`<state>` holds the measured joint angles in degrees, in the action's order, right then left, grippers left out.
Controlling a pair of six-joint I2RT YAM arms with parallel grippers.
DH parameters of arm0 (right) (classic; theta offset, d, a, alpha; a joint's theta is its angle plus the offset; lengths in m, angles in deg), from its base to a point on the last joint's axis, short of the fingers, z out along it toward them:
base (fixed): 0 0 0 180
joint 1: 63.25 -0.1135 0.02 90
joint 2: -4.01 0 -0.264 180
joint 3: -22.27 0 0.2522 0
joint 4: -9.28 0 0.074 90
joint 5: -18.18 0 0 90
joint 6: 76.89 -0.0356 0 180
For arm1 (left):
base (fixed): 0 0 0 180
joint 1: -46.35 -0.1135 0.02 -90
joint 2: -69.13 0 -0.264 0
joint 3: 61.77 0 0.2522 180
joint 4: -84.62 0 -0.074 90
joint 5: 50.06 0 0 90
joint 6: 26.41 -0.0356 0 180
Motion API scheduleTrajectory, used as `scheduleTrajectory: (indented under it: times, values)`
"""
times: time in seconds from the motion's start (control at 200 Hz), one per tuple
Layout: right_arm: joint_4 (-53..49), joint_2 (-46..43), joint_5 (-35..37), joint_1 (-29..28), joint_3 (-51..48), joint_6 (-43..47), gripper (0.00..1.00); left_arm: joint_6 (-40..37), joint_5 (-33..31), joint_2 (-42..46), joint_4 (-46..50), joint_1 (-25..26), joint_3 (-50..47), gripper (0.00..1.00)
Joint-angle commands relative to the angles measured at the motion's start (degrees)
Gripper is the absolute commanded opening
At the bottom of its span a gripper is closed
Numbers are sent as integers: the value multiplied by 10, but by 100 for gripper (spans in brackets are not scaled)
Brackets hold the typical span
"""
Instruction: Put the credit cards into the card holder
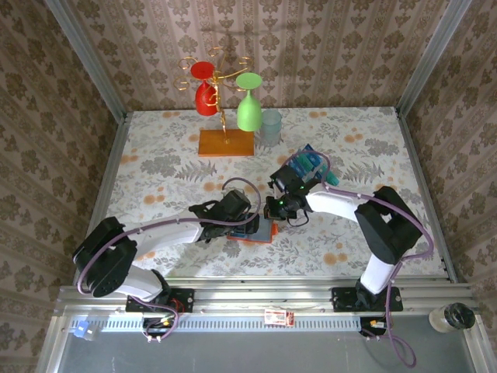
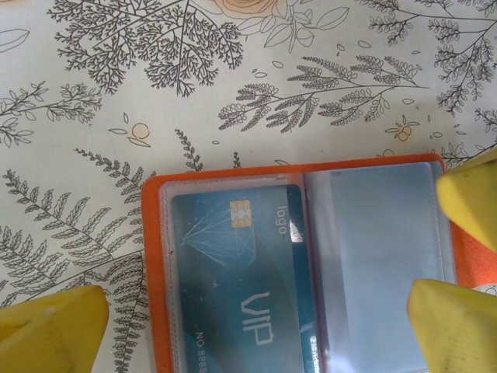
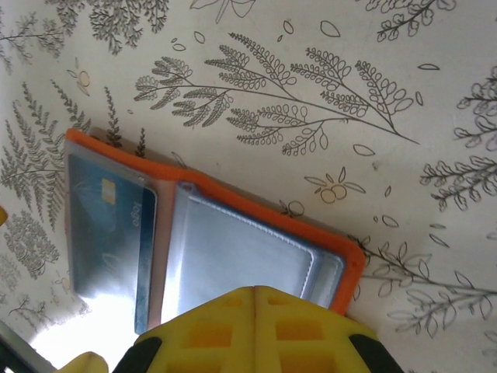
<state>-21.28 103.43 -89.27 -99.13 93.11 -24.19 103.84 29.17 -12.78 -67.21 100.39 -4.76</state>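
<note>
The card holder (image 2: 153,264) is laid open near the middle of the desk's near edge, its long axis roughly along that edge. One teal card (image 2: 233,287) is sleeved in one pocket; the other pocket (image 2: 373,256) is seen empty. The left jaws (image 2: 256,318) are spread wide astride the holder, gripping nothing. The right jaws (image 3: 255,303) are pressed shut above it, with no card seen between them. The remaining credit cards (image 1: 307,165) are found further back towards the desk's right edge, nearer the right arm.
</note>
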Motion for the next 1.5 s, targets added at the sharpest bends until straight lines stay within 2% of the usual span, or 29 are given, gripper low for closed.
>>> scheduleTrajectory:
  times: [0.0, 0.58, 0.835, 1.03, 1.275, 1.495]
  values:
    - [4, 18, -14, -2, 12, 6, 0, -8, -10, -15, -10, 3, -3, 100]
    - [51, 71, -48, -16, 12, -23, 0, -7, -1, -32, -52, 4, -44, 100]
    - [55, 68, -50, -16, 12, -27, 0, -3, -25, -46, -39, 8, -51, 100]
    - [37, 47, -49, -16, 22, -20, 0, 12, -30, -46, -48, 9, -70, 94]
    - [22, -10, -23, -11, 7, -30, 21, 25, -28, -45, -67, 14, -87, 93]
    - [43, 1, -30, -13, -8, -49, 27, 28, -28, -41, -77, 15, -98, 93]
